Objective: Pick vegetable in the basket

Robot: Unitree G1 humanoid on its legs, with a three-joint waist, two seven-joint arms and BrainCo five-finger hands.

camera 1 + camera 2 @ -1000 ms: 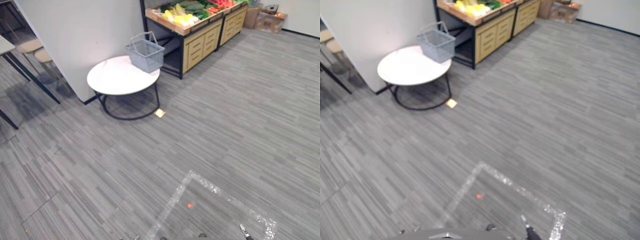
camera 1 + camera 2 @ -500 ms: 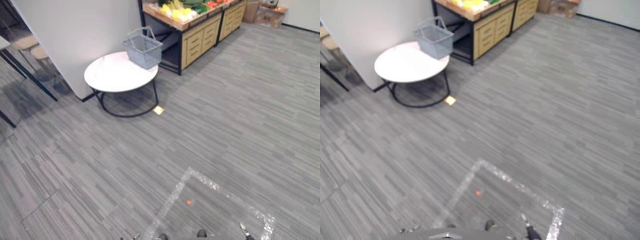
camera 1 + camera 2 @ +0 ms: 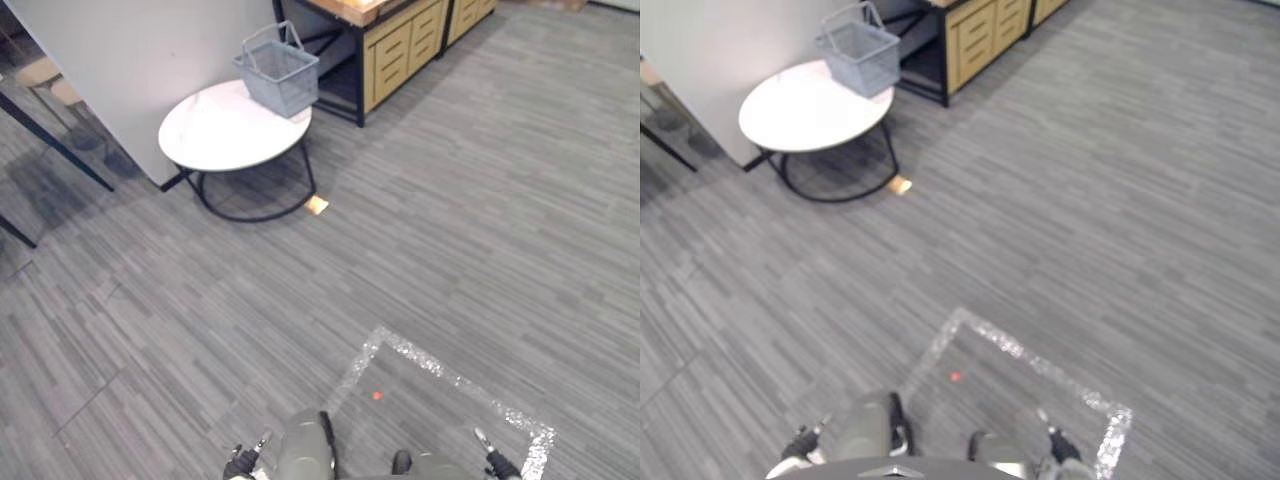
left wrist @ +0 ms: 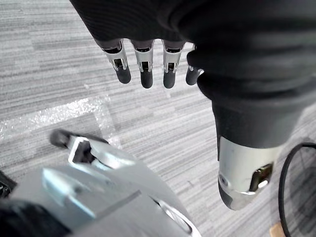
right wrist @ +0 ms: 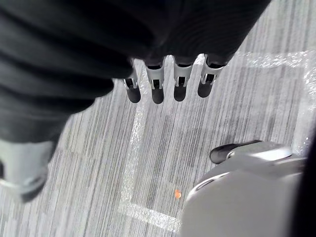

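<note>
A grey wire basket (image 3: 278, 75) with its handle raised stands at the far edge of a round white table (image 3: 225, 130), a good way ahead on my left. Behind it is a wooden stand with drawers (image 3: 398, 52). My left hand (image 4: 143, 69) hangs at my side above the floor, fingers straight and holding nothing; it also shows at the bottom edge of the left eye view, left hand (image 3: 243, 463). My right hand (image 5: 158, 85) hangs likewise on the other side, fingers straight and bare, and shows low in the left eye view, right hand (image 3: 497, 465).
Grey striped carpet lies between me and the table. A silver tape outline (image 3: 440, 371) with a red dot (image 3: 377, 395) marks the floor just before me. A small tan piece (image 3: 316, 205) lies by the table's leg. A grey wall panel (image 3: 140, 50) stands behind the table.
The camera has tipped downward: table and basket sit higher in the picture, the stand's vegetables have slid off the top, and both hands now show at the bottom edge.
</note>
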